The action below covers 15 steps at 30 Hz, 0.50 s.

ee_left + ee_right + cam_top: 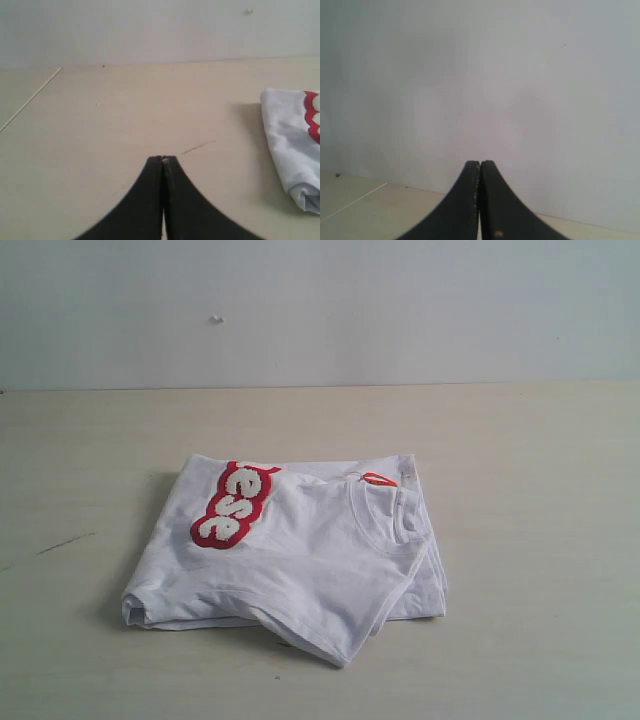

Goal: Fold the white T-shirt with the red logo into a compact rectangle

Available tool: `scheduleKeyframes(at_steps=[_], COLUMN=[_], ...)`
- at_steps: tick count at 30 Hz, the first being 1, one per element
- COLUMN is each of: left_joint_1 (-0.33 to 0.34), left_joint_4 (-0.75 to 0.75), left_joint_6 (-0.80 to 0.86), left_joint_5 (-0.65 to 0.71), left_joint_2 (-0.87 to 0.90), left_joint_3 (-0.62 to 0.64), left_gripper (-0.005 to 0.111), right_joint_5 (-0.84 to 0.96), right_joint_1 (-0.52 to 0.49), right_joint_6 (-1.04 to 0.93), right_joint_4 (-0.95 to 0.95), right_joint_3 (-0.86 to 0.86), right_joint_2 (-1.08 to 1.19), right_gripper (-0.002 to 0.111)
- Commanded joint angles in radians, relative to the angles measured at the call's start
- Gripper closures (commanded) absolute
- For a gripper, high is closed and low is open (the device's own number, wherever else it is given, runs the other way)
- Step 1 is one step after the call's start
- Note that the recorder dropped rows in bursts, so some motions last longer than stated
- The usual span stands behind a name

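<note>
The white T-shirt with the red logo [300, 550] lies folded into a rough rectangle in the middle of the table. Its red-outlined lettering [232, 506] faces up at the left, the ribbed neck [385, 525] and orange tag [378, 478] at the right. One corner of the fold [320, 640] sticks out toward the front. In the left wrist view the shirt's edge [290, 145] shows well off to the side of my left gripper [162, 159], which is shut with nothing in it. My right gripper [479, 163] is shut and empty, facing the wall. Neither gripper appears in the exterior view.
The beige table [540, 460] runs back to a pale wall [320, 310]. A thin dark scratch [65, 542] marks the tabletop left of the shirt.
</note>
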Motion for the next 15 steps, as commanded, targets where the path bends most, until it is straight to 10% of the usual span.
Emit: scheduleKeyframes(at_steps=[1, 15], left_joint_1=[-0.008, -0.008], left_joint_4=[-0.008, -0.008], left_joint_6=[-0.045, -0.062], left_joint_5=[0.014, 0.012], left_joint_2=[-0.005, -0.005], left_joint_3=[0.001, 0.001], left_gripper=[0.107, 0.107], right_joint_5=[-0.004, -0.004], right_joint_1=[0.001, 0.001], right_joint_6=[-0.002, -0.002], right_joint_4=[0.001, 0.001], right_joint_3=[0.005, 0.005], right_joint_2=[-0.003, -0.003], right_gripper=[0.108, 0.108])
